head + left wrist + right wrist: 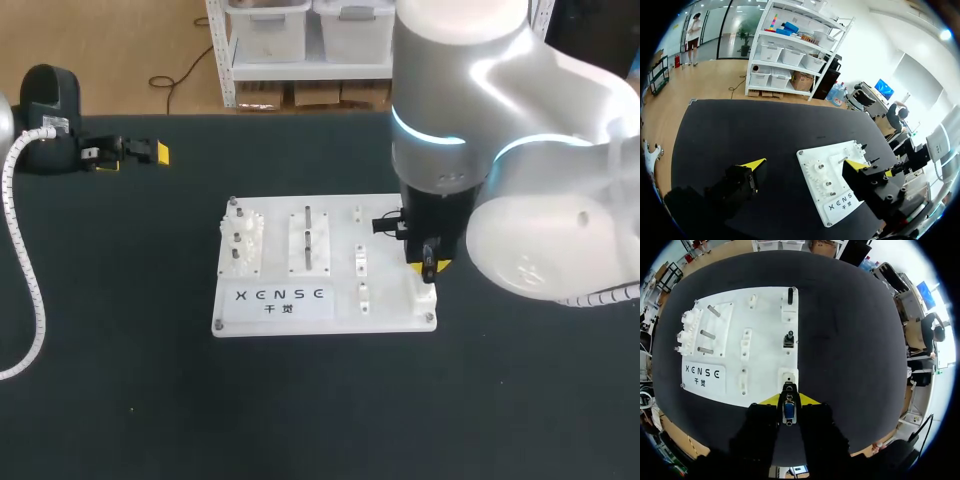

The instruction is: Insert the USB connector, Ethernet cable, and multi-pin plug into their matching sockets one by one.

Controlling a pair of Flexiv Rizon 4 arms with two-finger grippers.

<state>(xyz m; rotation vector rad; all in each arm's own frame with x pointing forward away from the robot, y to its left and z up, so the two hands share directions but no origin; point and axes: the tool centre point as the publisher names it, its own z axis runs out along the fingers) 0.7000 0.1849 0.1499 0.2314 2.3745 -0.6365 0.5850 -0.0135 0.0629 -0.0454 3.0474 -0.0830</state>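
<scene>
Since the right gripper [789,401] is clamped on the plug [788,411], a finger against each side, this insertion falls to the right arm. The plug hangs low over the board [765,305], above the corner nearest that arm, with its pin face turned down. Its socket [787,376] lies just ahead of the plug, close to the line running out between the fingers, so I judge the coming move to be a short push forward and then a straight drop. The plug's long side runs along that same line. Whether the socket's opening runs the same way is too small to tell. In the head view the gripper hides most of the socket.

Farther along the same board edge stand a near connector [788,340] and a far connector [790,296], both dark and seemingly seated, which suggests the plug is the last piece.

The left gripper [130,152] sits at the far left of the table [300,400], well apart from the board, its fingers spread wide and holding nothing.
</scene>
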